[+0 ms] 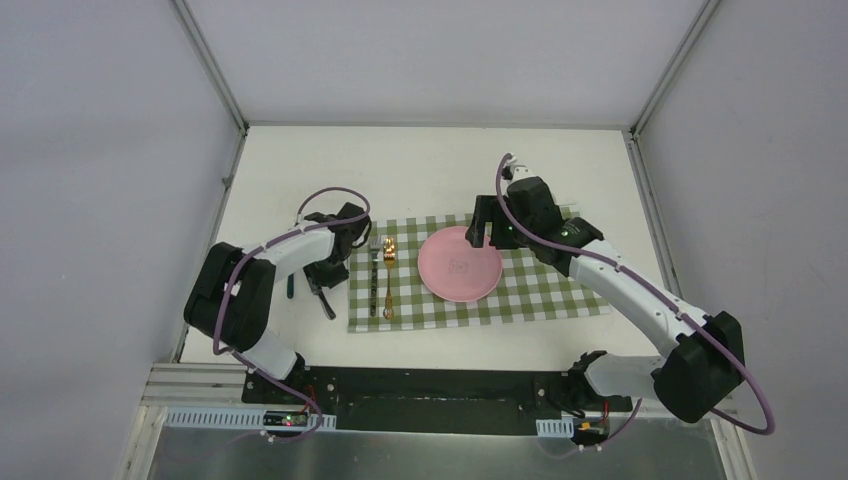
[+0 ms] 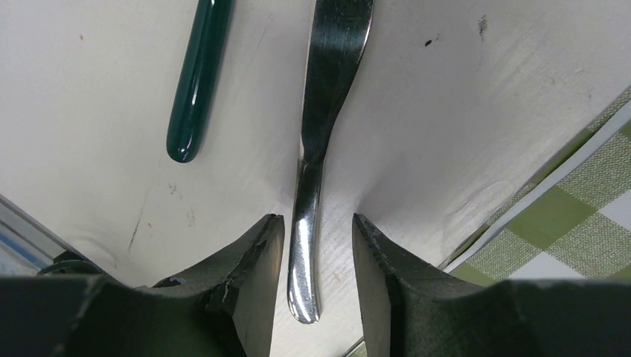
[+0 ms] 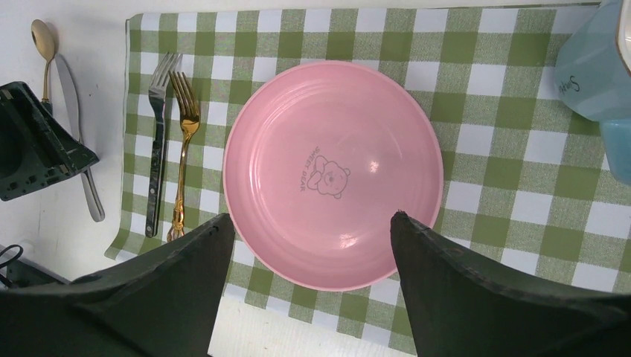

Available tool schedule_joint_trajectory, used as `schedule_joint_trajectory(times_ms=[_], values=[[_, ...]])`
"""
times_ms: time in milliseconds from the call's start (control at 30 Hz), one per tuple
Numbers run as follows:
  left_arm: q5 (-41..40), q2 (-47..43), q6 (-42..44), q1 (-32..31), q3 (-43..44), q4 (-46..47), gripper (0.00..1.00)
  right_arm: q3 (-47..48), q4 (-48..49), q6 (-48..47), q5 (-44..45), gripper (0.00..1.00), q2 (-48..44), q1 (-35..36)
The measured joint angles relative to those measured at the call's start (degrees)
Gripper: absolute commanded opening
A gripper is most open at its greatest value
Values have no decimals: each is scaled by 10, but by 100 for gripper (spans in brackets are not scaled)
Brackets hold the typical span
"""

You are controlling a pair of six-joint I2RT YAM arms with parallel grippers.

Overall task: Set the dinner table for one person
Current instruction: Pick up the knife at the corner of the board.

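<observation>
dinner table (image 1: 420,160): white, matte, faintly scuffed, metal-railed | left gripper (image 2: 318,220): jaws parted, straddling silver handle (image 2: 327,89), not clamped | right gripper (image 3: 311,217): jaws spread wide over pink plate (image 3: 335,111)

A robotics lab — bare white enclosure (image 1: 430,50), aluminium rails (image 1: 212,68).

The top view looks down from above the near edge over the whole table (image 1: 430,160). The left wrist view faces down, very close to a steel handle (image 2: 305,223). The right wrist view hangs higher over the pink plate (image 3: 332,175), shared with the top view.
</observation>
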Motion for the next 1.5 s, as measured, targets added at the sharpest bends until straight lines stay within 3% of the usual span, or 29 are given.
schedule_joint_trajectory(times_ms=[367, 700, 1500], values=[[78, -84, 14, 64, -72, 92, 41, 0, -7, -4, 2, 81, -8, 0], [127, -97, 31, 100, -86, 134, 40, 0, -13, -7, 3, 81, -8, 0], [103, -91, 4, 115, -80, 100, 37, 0, -19, -11, 4, 82, -7, 0]])
